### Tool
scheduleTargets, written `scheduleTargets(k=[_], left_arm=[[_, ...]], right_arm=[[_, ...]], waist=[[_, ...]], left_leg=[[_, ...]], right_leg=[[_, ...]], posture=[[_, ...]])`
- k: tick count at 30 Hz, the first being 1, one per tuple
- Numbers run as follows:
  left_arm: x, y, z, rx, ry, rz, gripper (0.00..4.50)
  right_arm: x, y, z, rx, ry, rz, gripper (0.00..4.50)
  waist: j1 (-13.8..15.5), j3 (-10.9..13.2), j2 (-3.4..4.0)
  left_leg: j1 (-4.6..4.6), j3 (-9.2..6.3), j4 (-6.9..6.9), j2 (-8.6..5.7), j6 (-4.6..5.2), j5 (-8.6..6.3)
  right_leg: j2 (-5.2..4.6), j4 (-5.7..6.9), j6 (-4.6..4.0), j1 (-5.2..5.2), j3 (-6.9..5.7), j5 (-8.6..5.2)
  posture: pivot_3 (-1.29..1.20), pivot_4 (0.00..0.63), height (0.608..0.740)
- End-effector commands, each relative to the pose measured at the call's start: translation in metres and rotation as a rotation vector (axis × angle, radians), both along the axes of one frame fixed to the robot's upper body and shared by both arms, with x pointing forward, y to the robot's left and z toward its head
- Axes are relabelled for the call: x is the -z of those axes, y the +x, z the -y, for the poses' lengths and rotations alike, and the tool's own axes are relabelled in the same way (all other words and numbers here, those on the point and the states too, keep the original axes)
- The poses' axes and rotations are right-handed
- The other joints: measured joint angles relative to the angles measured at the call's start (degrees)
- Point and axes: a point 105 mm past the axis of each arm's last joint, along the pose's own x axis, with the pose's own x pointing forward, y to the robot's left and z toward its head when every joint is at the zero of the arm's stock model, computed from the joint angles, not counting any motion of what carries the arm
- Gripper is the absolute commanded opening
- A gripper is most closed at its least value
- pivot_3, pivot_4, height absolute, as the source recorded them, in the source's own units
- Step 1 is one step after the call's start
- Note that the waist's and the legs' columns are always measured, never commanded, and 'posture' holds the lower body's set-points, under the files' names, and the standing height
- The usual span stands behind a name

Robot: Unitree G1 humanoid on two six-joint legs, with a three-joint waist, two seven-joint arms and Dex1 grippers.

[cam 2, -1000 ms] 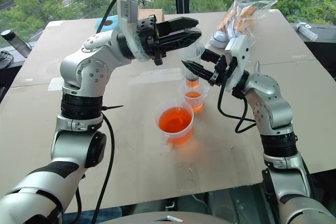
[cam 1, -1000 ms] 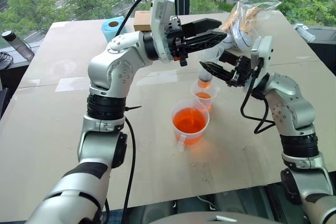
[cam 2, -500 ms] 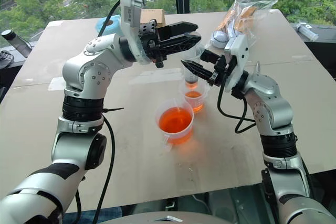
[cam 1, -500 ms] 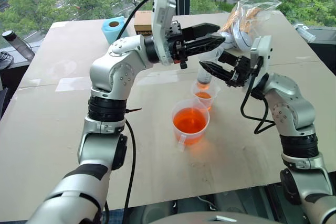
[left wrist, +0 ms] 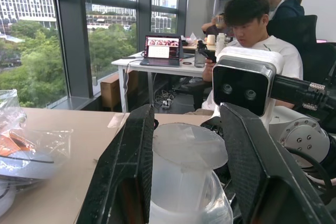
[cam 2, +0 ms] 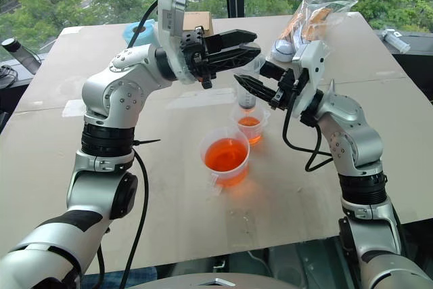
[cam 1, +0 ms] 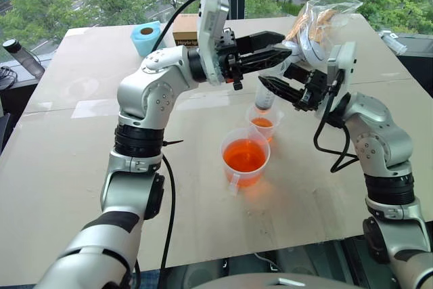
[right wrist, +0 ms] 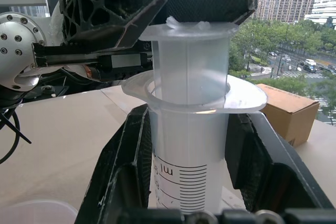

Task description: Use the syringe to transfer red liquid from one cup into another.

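1. Underneath everything, the table (cam 1: 81, 160) spreads pale and wide, and all the other things stand on it or hang over it.
2. Behind my grippers, at the far side of the table, a clear plastic bag (cam 1: 323, 15) sits crumpled, with a cardboard box (cam 1: 184, 26) and a blue tape roll (cam 1: 145, 36) further to my left.
3. Nearest to me stands the larger cup (cam 1: 244, 158), its loop handle turned toward me, holding a good depth of red liquid (cam 1: 244, 156).
4. Just behind it, almost touching, stands the smaller cup (cam 1: 265, 123), with a shallow layer of the same red liquid at its bottom.
5. Above the smaller cup I hold the syringe (right wrist: 190, 145) upright, its narrow tip pointing down into the cup's mouth.
6. My right gripper (cam 1: 272, 87) reaches in from the right and is pinched on the syringe barrel, just under its flange; the black graduation marks show between my fingers (right wrist: 126, 166).
7. My left gripper (cam 1: 284, 49) reaches across from the left, higher up, clamped around the white plunger top (left wrist: 184, 142).
8. Beyond my left gripper, a person (left wrist: 252, 30) sits at a desk.
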Motion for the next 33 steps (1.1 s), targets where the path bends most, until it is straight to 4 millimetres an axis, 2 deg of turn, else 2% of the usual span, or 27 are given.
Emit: scheduleTargets(k=[1, 22, 33], left_arm=[[0.003, 0.004, -0.002, -0.041, 0.017, 0.000, 1.35], [-0.002, 0.004, -0.002, -0.043, -0.009, 0.000, 1.35], [-0.016, -0.002, 0.000, -0.029, -0.042, 0.028, 1.35]], right_arm=[[-0.031, -0.021, 0.001, -0.054, 0.061, 0.119, 1.55], [-0.031, -0.023, -0.001, -0.063, 0.063, 0.100, 1.55], [-0.010, -0.021, -0.006, -0.064, 0.003, 0.051, 1.55]], waist=[[0.00, 0.00, 0.00], [0.00, 0.00, 0.00], [0.01, 0.00, 0.00]], left_leg=[[0.00, 0.00, 0.00, 0.00, 0.00, 0.00], [0.00, 0.00, 0.00, 0.00, 0.00, 0.00], [0.00, 0.00, 0.00, 0.00, 0.00, 0.00]], right_leg=[[0.00, 0.00, 0.00, 0.00, 0.00, 0.00], [0.00, 0.00, 0.00, 0.00, 0.00, 0.00], [0.00, 0.00, 0.00, 0.00, 0.00, 0.00]], posture=[[0.00, 0.150, 0.740], [0.00, 0.150, 0.740], [0.00, 0.150, 0.740]])
